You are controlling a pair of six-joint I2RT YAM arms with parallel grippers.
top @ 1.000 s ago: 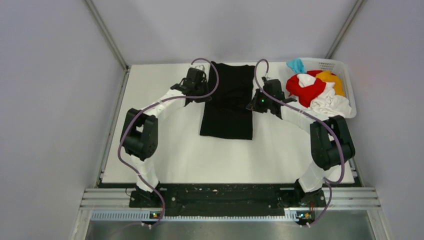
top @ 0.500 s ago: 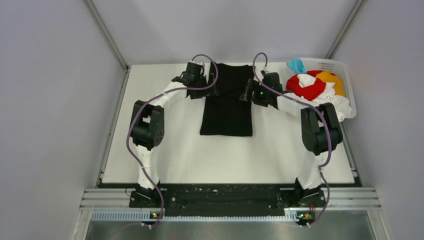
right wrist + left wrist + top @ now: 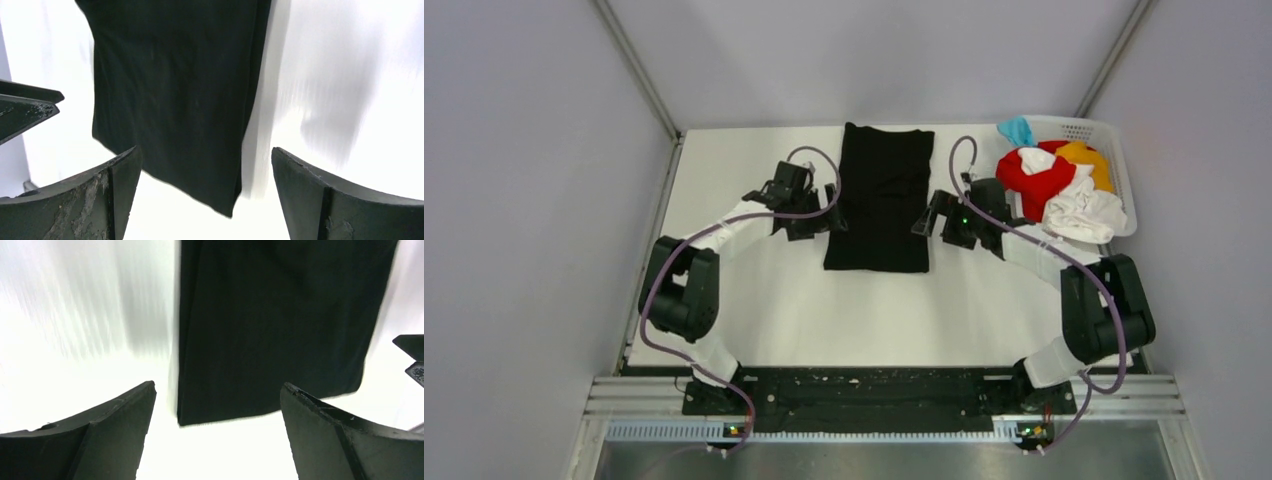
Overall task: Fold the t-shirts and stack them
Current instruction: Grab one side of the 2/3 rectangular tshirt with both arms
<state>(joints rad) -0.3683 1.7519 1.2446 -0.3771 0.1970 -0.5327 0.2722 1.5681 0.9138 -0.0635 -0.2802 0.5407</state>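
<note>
The left gripper (image 3: 822, 218) sits just beside the left long edge of the black t-shirt (image 3: 882, 200), about level with the shirt's middle. Its jaws are spread wide with nothing between them. In the left wrist view its two dark fingers (image 3: 115, 415) frame the shirt's lower left corner and a patch of white table (image 3: 804, 300); whether the tips touch the table cannot be told.

The black t-shirt lies flat on the table, folded into a long narrow rectangle with straight sides and a square lower hem, its length running away from the arms' bases.

The right gripper (image 3: 932, 218) sits just beside the shirt's right long edge, roughly opposite the left one. Its jaws are likewise wide apart and empty, and the right wrist view shows the shirt's lower right corner between its fingers.

Further right of the black t-shirt, apart from it, stands a white lattice basket (image 3: 1116, 140) heaped with the other shirts. Of these, the red t-shirt (image 3: 1034, 182) lies closest to the black one, with the light blue t-shirt (image 3: 1017, 130) just beyond it. The orange-yellow t-shirt (image 3: 1092, 162) is farther right, and the white t-shirt (image 3: 1086, 212) spills over the basket's near rim.
</note>
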